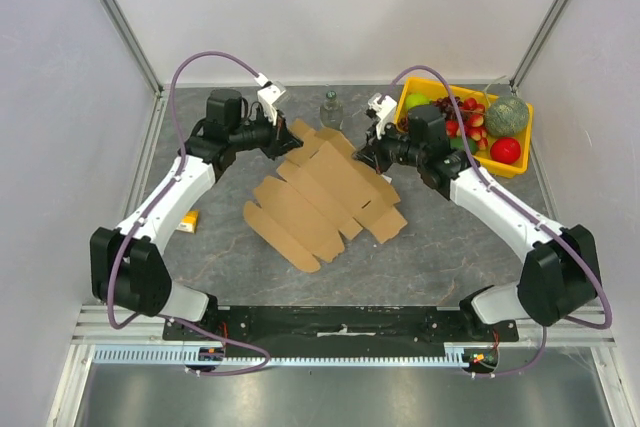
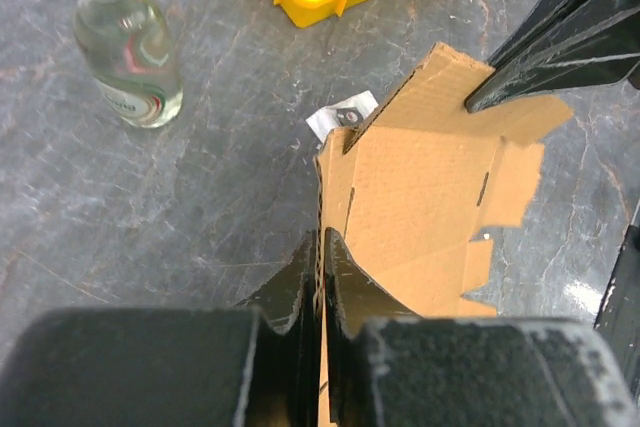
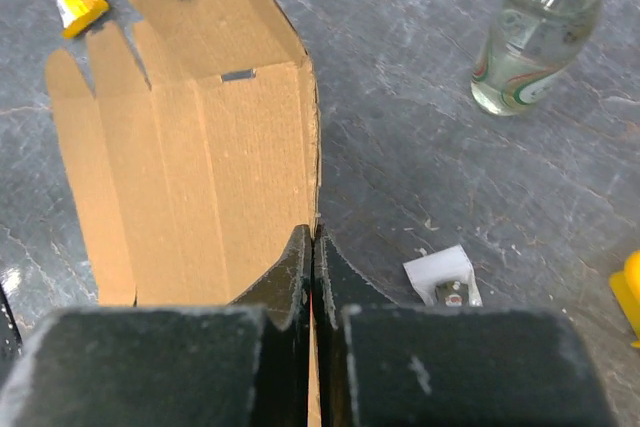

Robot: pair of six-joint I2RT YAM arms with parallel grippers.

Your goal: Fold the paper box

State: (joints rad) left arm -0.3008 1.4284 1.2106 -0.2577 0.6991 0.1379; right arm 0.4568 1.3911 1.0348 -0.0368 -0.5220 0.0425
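The paper box (image 1: 325,202) is seen from above as a flat die-cut sheet of brown cardboard. It is spread on the grey table (image 1: 440,257) between the two arms, with its far end lifted off the surface. That far end is taken from both sides: the left gripper (image 1: 284,143) is set on its left edge and the right gripper (image 1: 364,153) on its right edge. How the jaws stand is not resolved from overhead, but it is shown by the wrist cameras. In each of them the black fingers (image 2: 300,282) are pressed together with a thin cardboard edge pinched between them. The raised panel, its slot and its stepped tabs are shown from above and in the wrist views, and in each of the latter the other arm's dark finger is seen at the panel's far corner. A small white piece (image 3: 443,277) is shown lying on the table just beside the lifted edge; it is seen from above too. A glass bottle (image 1: 331,110) is seen upright beyond the sheet, between the two grippers and apart from the cardboard. A yellow tray (image 1: 412,97) of fruit is set behind the right gripper, and a small yellow packet (image 1: 190,220) lies beside the left arm, near the sheet's left side. Bare table is seen between the sheet's near flaps and the arm bases, and also to the right of the sheet. The work area is closed in by panels at the left, right and rear.
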